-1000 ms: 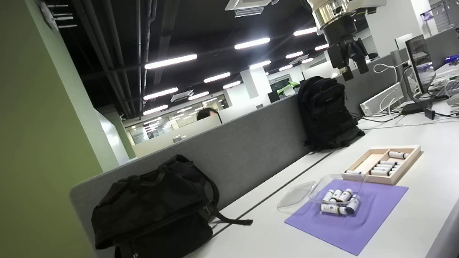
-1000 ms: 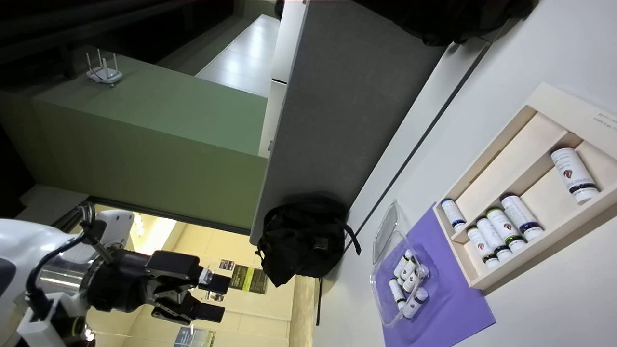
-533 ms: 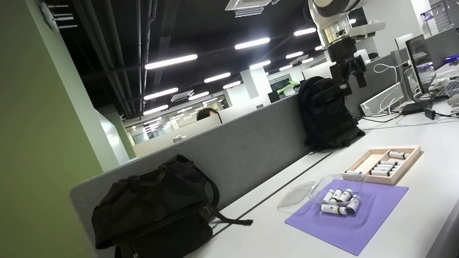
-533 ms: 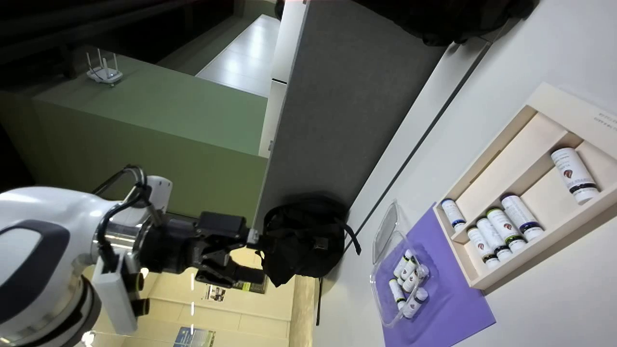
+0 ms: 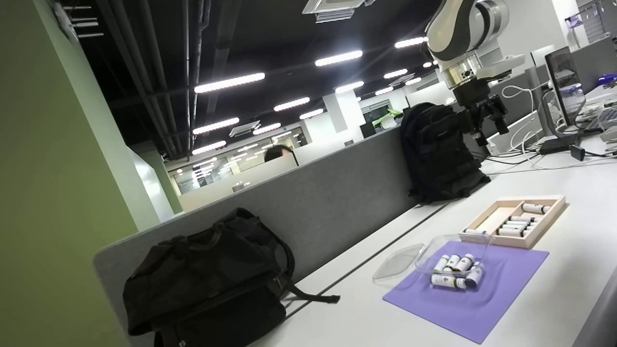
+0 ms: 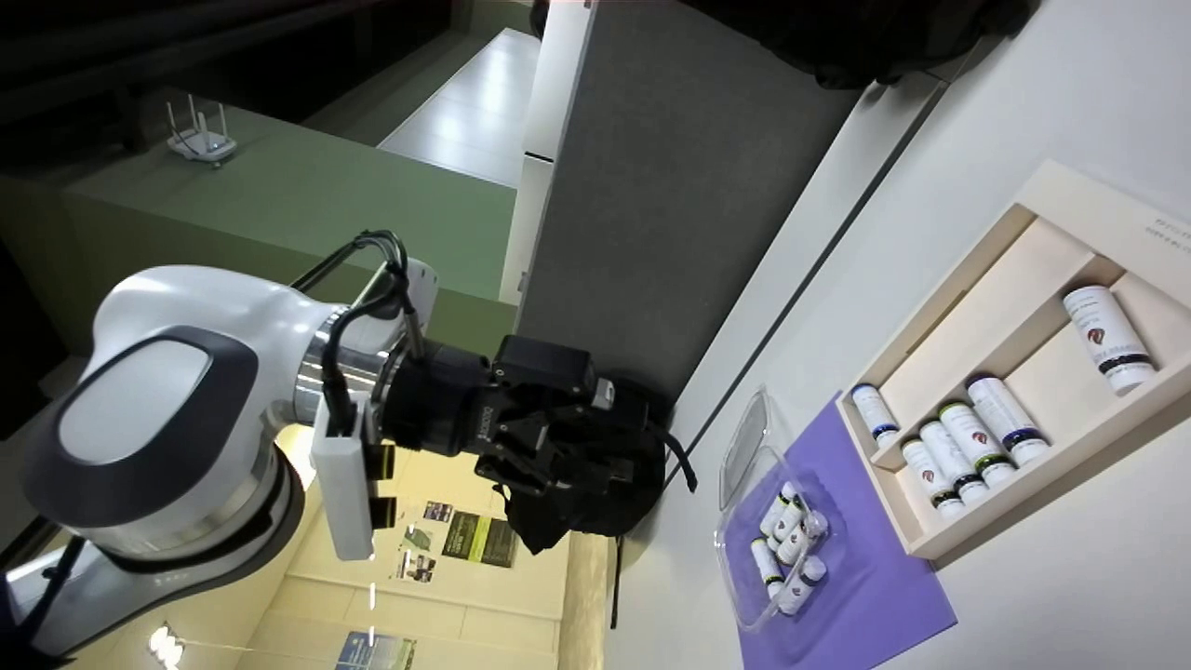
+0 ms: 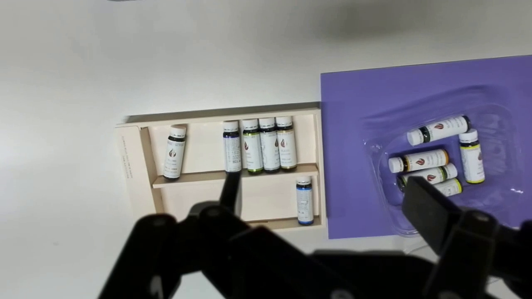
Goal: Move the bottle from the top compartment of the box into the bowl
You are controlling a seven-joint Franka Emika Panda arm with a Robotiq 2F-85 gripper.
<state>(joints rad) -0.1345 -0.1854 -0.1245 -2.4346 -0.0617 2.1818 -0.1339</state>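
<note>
We observe the gripper (image 7: pixel 325 187) with its jaws wide apart, only air between, raised above the table (image 7: pixel 75 95) and well apart from the box (image 7: pixel 183 195). In the wrist view, we count five bottles (image 7: pixel 253 149) lying in the upper compartment (image 7: pixel 203 149); we cannot determine which is the task bottle. We locate the bowl (image 7: pixel 503 166) on the purple mat (image 7: pixel 353 207), five further bottles (image 7: pixel 472 162) inside.

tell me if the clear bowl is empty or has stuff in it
Not empty: the wrist view shows five bottles lying on their sides in the clear bowl.
</note>
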